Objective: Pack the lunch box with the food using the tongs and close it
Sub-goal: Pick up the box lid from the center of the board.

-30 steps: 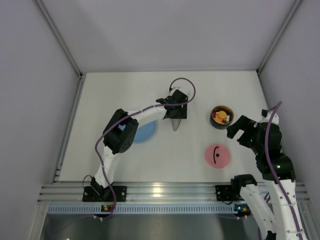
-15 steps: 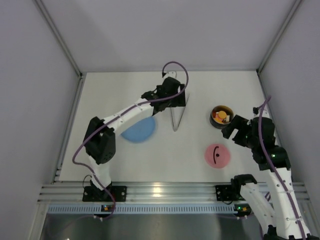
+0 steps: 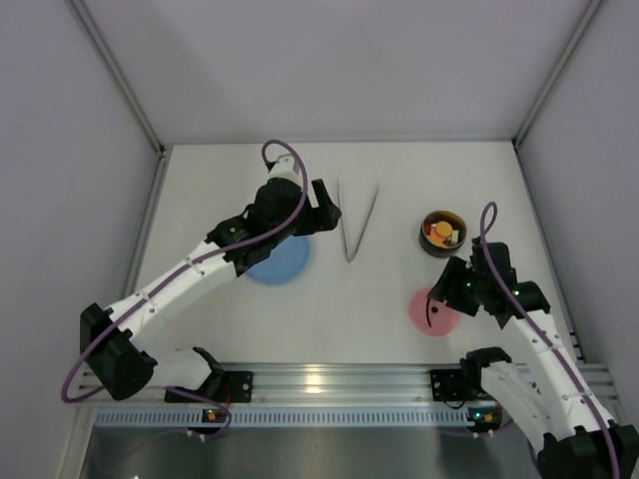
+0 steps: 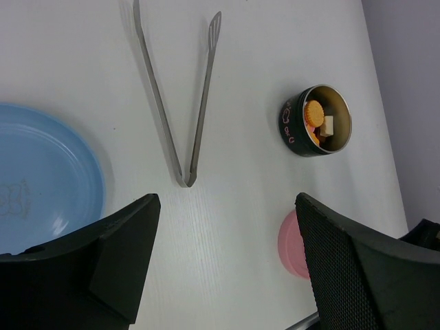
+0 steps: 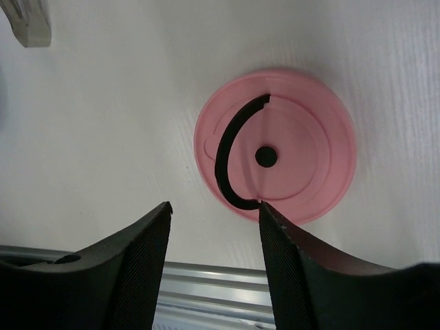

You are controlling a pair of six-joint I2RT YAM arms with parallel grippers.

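Observation:
The tongs (image 3: 355, 224) (image 4: 180, 96) lie on the table as a narrow V with no gripper touching them. My left gripper (image 3: 324, 208) (image 4: 227, 201) hangs open to their left, above the table, with nothing between its fingers. To the right stands the lunch box (image 3: 442, 233) (image 4: 317, 129), open, with orange and pale food (image 3: 440, 232) (image 4: 315, 113) inside. Its pink lid (image 3: 425, 313) (image 5: 275, 155) lies flat below it, black handle mark up. My right gripper (image 3: 448, 290) (image 5: 215, 206) hovers open over the lid, holding nothing.
A light-blue plate (image 3: 279, 262) (image 4: 48, 179) sits left of the tongs, partly under my left arm. The aluminium rail (image 3: 319, 382) (image 5: 206, 289) runs along the near table edge, just in front of the lid. Grey walls close in the table's sides and back.
My left gripper has drawn back to the left off the tongs, which stay on the table. My right arm has swung down from beside the lunch box to the pink lid, its jaws narrowing.

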